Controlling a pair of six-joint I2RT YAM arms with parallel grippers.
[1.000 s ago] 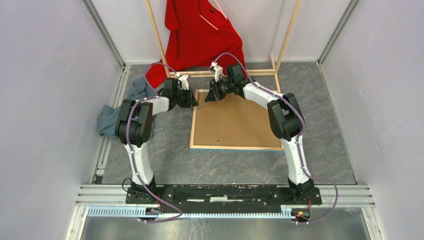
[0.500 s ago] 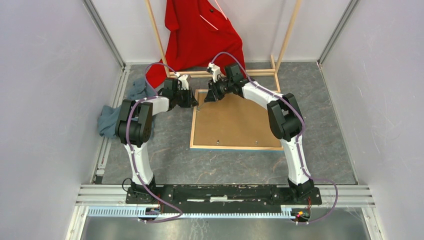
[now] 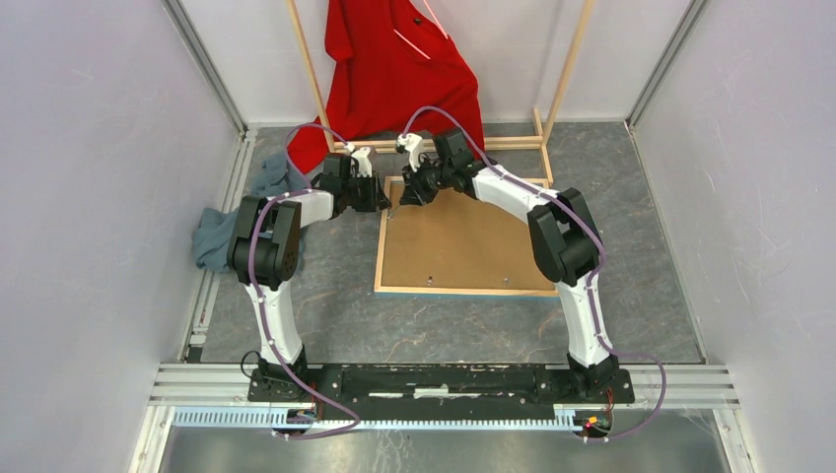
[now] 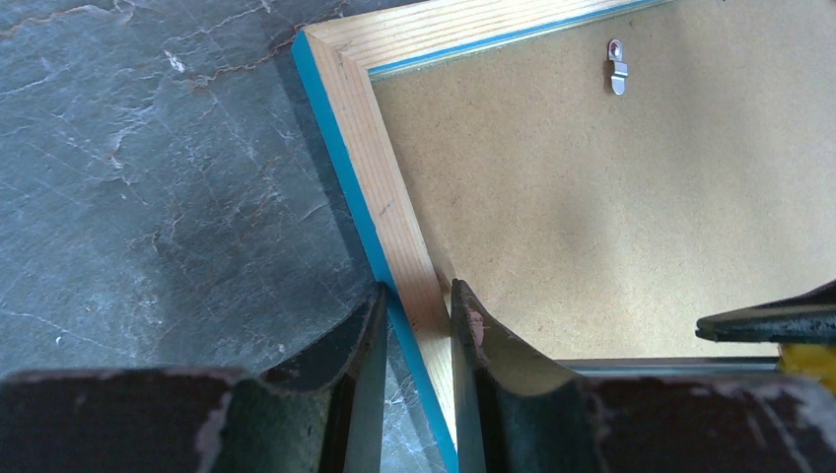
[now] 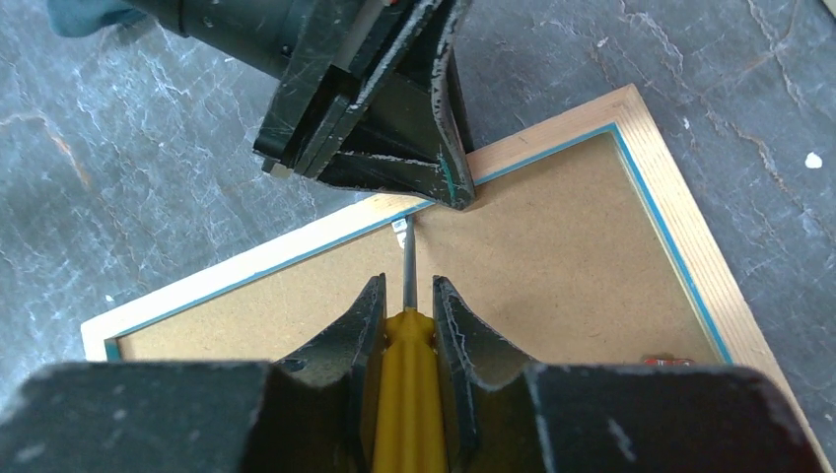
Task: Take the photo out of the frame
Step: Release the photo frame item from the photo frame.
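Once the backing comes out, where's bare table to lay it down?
Bare table: right of the frame out to the right wall, and the near strip between frame and arm bases. Crowded: the frame's far-left corner, where left gripper and right gripper work; red shirt and rack behind; cloth at left.

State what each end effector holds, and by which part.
Left end effector: the frame, by its wooden rail. Right end effector: a screwdriver, by its yellow handle.

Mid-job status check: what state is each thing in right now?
frame: flat, back side up.
backing board: seated in frame.
left end effector: clamped on frame rail.
right end effector: gripping screwdriver, tip at a metal tab.
red shirt: hanging on rack.
photo: hidden.
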